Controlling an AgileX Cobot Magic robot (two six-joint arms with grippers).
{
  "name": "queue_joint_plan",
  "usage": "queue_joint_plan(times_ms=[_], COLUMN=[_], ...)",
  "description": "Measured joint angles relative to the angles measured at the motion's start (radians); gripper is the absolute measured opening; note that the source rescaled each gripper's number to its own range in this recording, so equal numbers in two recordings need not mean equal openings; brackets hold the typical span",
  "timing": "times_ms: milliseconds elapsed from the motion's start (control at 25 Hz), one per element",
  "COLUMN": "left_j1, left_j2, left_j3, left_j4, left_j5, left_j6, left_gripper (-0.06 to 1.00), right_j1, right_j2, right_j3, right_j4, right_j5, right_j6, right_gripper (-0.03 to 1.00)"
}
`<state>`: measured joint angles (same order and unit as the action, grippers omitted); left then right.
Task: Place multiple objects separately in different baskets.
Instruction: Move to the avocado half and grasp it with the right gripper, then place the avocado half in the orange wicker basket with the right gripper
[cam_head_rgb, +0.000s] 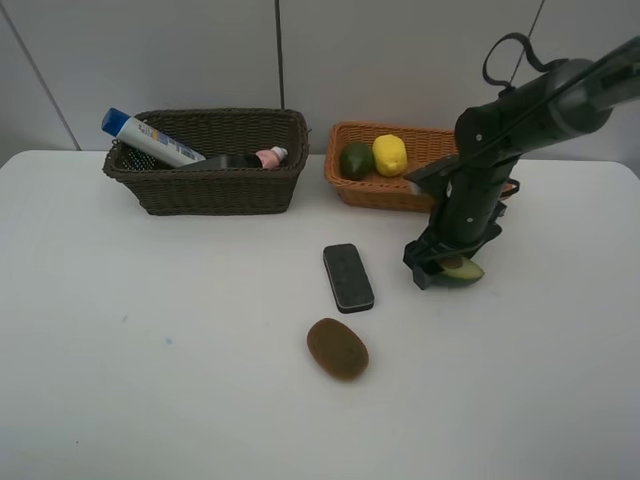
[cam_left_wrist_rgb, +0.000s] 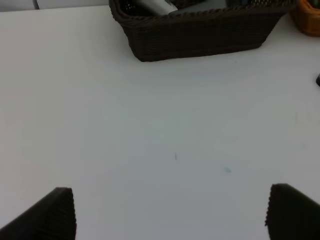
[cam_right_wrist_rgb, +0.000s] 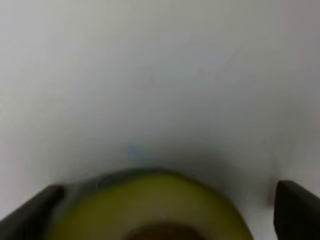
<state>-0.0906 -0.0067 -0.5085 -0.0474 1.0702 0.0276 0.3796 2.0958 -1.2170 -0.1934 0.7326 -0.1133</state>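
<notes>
Halved avocado (cam_head_rgb: 463, 271) lay on the white worktop (cam_head_rgb: 150, 350), right of centre and just near of the orange-tan basket (cam_head_rgb: 375, 192). The right end effector (cam_head_rgb: 440, 268) stood over it with its jaws released and spread, one to each side of the fruit. In the wrist view a gap showed between one finger and the avocado; whether the other finger touched it could not be told through the blur. The right arm reached in from the far right, its dark body crossing in front of the orange-tan basket's right end.

To the left of the avocado lay the flat black block (cam_head_rgb: 348, 277), apart from it. The brown kiwi (cam_head_rgb: 337, 348) sat nearer, just near of the block. Neither lay between the avocado and the basket behind it.

Bare worktop spread wide across the left half and along the near edge, and to the right of the avocado as well. The left end effector (cam_left_wrist_rgb: 170, 212) hung over bare worktop, released, nothing between its fingers.

At the far side, the dark brown basket (cam_head_rgb: 210, 192) held the blue-capped white bottle (cam_head_rgb: 150, 140), leaning over its left rim, the dark grey pump bottle (cam_head_rgb: 225, 161) and the small pink bottle (cam_head_rgb: 271, 157). Just to its right, the orange-tan basket held the green fruit (cam_head_rgb: 356, 160) and the yellow lemon (cam_head_rgb: 390, 155), side by side.
</notes>
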Motion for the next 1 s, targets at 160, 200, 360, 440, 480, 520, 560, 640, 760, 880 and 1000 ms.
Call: queue_joint_plan(times_ms=[160,200,360,440,480,520,560,640,760,880,1000], left_j1=[0.000,0.000,0.000,0.000,0.000,0.000,0.000,0.000,0.000,0.000,0.000], left_j2=[0.000,0.000,0.000,0.000,0.000,0.000,0.000,0.000,0.000,0.000,0.000], left_j3=[0.000,0.000,0.000,0.000,0.000,0.000,0.000,0.000,0.000,0.000,0.000], left_j4=[0.000,0.000,0.000,0.000,0.000,0.000,0.000,0.000,0.000,0.000,0.000], left_j5=[0.000,0.000,0.000,0.000,0.000,0.000,0.000,0.000,0.000,0.000,0.000], left_j6=[0.000,0.000,0.000,0.000,0.000,0.000,0.000,0.000,0.000,0.000,0.000], left_gripper=[1.00,1.00,1.00,1.00,1.00,1.00,1.00,1.00,1.00,1.00,1.00], right_j1=[0.000,0.000,0.001,0.001,0.001,0.001,0.001,0.001,0.000,0.000,-0.003], right_j2=[0.000,0.001,0.001,0.001,0.000,-0.003,-0.009,-0.028,-0.106,-0.187,-0.201], right_j3=[0.000,0.000,0.000,0.000,0.000,0.000,0.000,0.003,-0.002,-0.062,-0.170], right_j4=[0.006,0.013,0.030,0.030,0.030,0.030,0.025,0.005,-0.026,-0.049,-0.052], right_j5=[0.003,0.007,0.020,0.024,0.024,0.024,0.026,0.032,0.041,0.043,0.035], right_j6=[0.003,0.007,0.023,0.027,0.027,0.031,0.036,0.046,0.068,0.075,0.076], right_gripper=[0.89,0.77,0.55,0.55,0.55,0.55,0.55,0.55,0.55,0.55,0.55])
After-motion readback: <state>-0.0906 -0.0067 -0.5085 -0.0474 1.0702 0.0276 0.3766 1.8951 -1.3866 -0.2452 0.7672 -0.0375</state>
